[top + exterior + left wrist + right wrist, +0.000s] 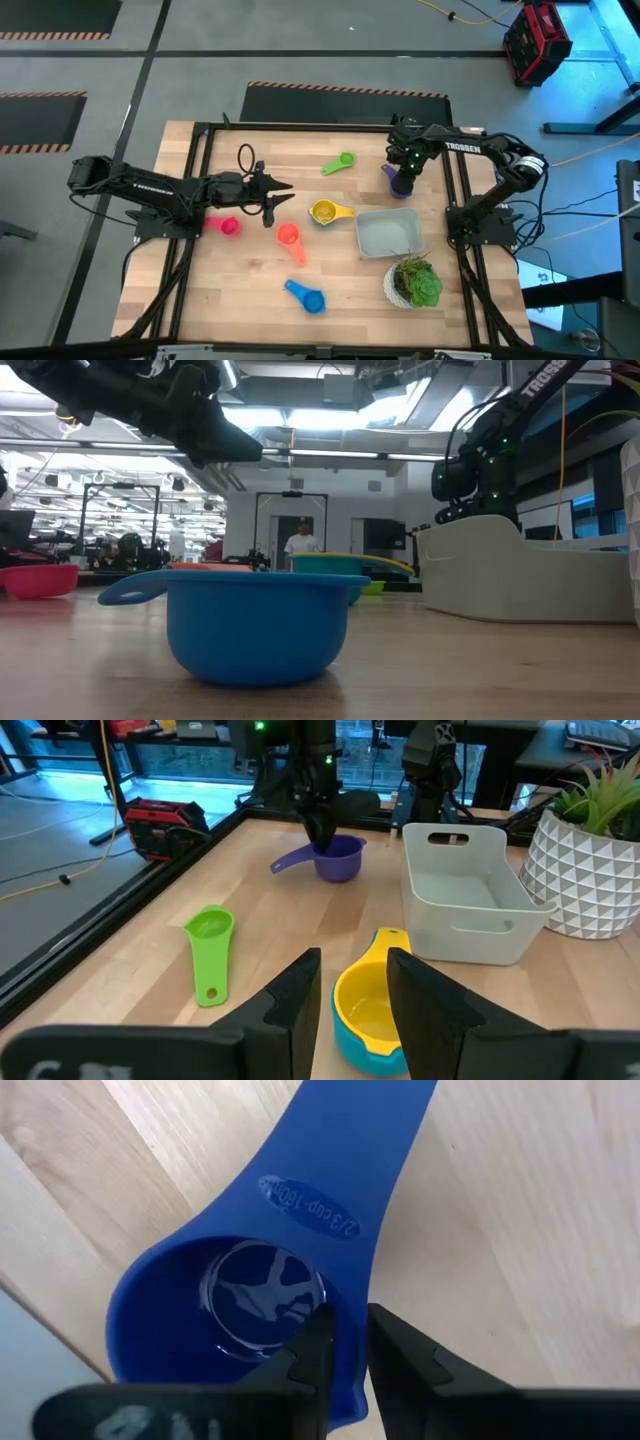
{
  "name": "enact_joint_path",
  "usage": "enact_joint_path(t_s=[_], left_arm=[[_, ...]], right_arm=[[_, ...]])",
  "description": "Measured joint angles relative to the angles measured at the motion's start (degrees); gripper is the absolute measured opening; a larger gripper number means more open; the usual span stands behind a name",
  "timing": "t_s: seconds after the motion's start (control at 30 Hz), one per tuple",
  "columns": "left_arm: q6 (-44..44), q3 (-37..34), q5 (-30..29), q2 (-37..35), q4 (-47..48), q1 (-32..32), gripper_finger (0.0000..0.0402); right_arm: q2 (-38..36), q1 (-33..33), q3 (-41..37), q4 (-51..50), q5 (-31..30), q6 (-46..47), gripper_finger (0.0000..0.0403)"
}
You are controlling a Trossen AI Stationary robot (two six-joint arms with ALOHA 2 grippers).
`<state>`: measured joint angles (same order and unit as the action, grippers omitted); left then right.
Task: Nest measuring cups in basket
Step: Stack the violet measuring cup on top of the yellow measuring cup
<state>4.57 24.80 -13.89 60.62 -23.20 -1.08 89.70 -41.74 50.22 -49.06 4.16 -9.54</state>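
- Right now the right gripper [343, 1342] is about to close on the wall of the purple measuring cup [401, 183]: in its wrist view one finger stands inside the bowl and the other outside, the rim between them.
- That cup sits on the table just beyond the far edge of the basket [390, 234], which holds nothing yet.
- Out to the left, the left gripper [352, 982] hovers with its fingers apart, empty, aimed at the yellow cup [324, 211], which rests in the teal cup [350, 1042] just left of the basket.
- Other cups lie loose: green [339, 163] at the far side, pink [229, 226] and salmon-red [289, 235] under the left arm, blue [309, 296] at the near edge.
- These cups look light, stiff and smooth, likely slippery; a pinch across the rim or the flat handle seems the safest hold, and a light cup may swing or tip in the jaws.
- Hard to judge: the teal cup is mostly hidden under the yellow one.
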Motion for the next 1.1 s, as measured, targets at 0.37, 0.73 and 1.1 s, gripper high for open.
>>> enact_joint_path(t_s=[0.37,0.73,1.1], left_arm=[[0.0,0.0,0.0,0.0,0.0,0.0,0.011],[-0.2,0.0,0.0,0.0,0.0,0.0,0.011],[-0.1,0.0,-0.2,0.0,0.0,0.0,0.011]], right_arm=[[0.0,0.0,0.1,0.0,0.3,0.3,0.0012],[0.1,0.0,1.3,0.5,0.4,2.0,0.0012],[-0.6,0.0,12.2,-0.3,0.3,4.3,0.0013]])
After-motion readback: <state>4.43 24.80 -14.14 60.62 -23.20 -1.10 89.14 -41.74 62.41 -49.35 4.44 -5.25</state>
